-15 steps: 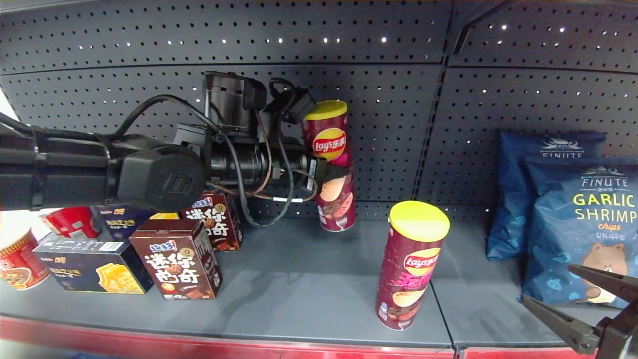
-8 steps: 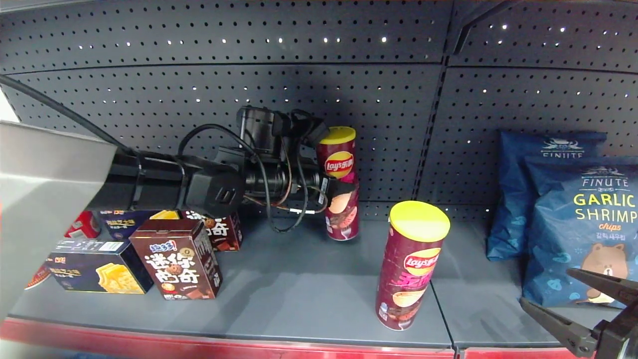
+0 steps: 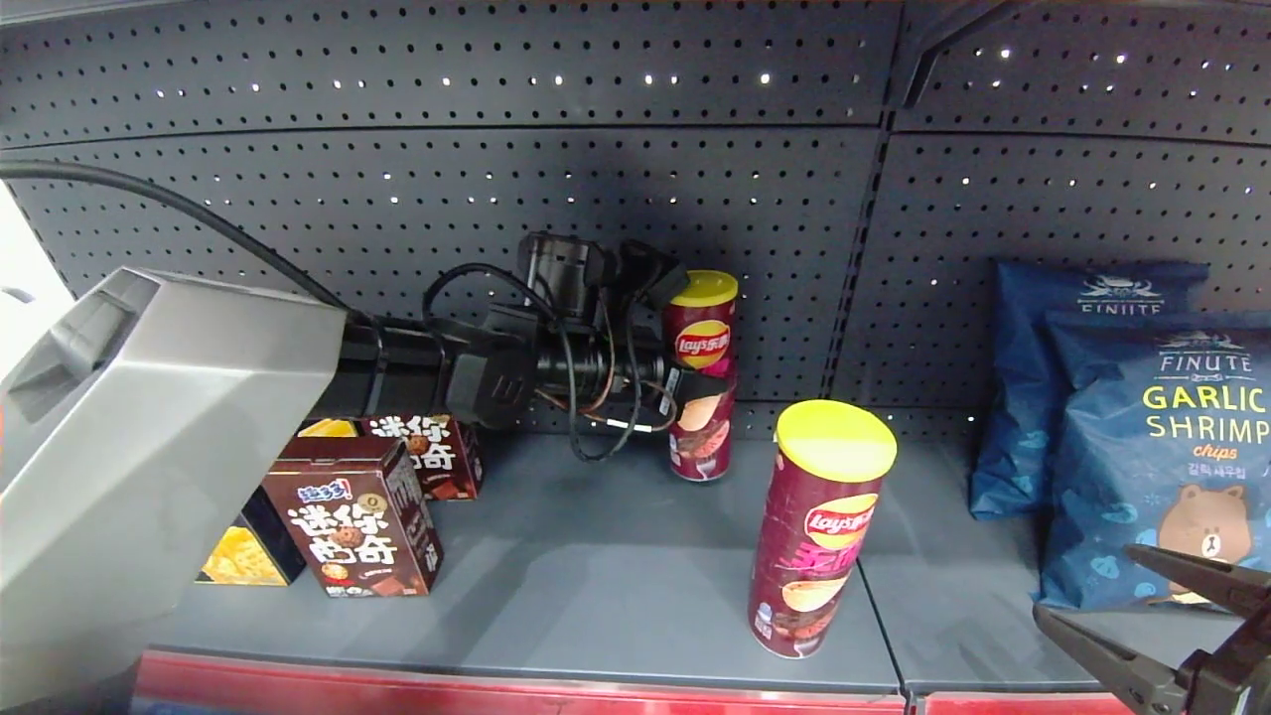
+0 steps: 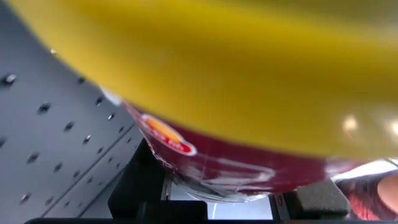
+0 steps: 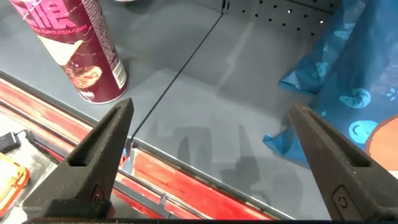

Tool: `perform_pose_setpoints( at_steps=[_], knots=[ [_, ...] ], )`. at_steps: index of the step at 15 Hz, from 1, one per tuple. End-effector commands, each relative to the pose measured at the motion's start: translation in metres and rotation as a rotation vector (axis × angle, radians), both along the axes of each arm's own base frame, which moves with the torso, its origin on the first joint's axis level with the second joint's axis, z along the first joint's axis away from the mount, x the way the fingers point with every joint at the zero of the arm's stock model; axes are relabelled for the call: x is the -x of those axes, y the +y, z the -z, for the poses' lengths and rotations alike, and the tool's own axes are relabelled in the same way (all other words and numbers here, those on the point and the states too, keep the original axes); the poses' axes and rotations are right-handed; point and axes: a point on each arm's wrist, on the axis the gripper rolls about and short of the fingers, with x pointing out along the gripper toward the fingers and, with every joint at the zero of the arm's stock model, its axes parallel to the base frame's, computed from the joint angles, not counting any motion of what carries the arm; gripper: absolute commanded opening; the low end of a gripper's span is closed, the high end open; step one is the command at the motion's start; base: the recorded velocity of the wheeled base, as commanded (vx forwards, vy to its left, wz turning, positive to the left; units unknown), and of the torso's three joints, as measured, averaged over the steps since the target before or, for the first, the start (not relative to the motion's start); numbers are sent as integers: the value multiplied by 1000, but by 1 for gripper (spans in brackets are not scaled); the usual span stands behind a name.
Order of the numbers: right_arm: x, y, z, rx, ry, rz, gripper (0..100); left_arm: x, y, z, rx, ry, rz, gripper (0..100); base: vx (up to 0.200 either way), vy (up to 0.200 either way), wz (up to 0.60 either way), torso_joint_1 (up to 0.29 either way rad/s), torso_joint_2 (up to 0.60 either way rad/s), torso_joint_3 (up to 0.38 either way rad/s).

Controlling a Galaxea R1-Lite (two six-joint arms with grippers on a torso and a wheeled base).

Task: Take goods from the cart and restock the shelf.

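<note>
At the back of the grey shelf, close to the pegboard, hangs a maroon chip can with a yellow lid. My left gripper is shut on its middle. In the left wrist view the same can shows right up close, its yellow lid across the picture. A second, identical chip can stands upright near the shelf's front edge, also seen as the chip can in the right wrist view. My right gripper hangs open at the front right, in front of the shelf edge, its fingers spread wide with nothing between them.
Brown cookie boxes and a yellow-printed box stand at the shelf's left. Blue garlic shrimp chip bags lean at the right. The pegboard back wall closes the rear. A red strip runs along the shelf front.
My left arm has moved forward and down with the can, carrying it in mid-air toward the back of the shelf. The right gripper has barely shifted.
</note>
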Motion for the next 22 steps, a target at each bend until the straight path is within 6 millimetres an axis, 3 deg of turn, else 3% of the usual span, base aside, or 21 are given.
perform_pose_setpoints(
  at_steps=[1, 21, 22],
  knots=[
    [0, 0, 0, 0, 1, -1, 100, -4, -13, 3, 2, -6, 21, 0, 0, 0, 0, 0, 0, 0],
    [4, -2, 5, 2, 5, 8, 100, -4, -34, 21, -43, -12, 67, 0, 0, 0, 0, 0, 0, 0],
    [4, -3, 4, 1, 4, 10, 100, -4, -35, 21, -42, -12, 68, 100, 0, 0, 0, 0, 0, 0]
  ],
)
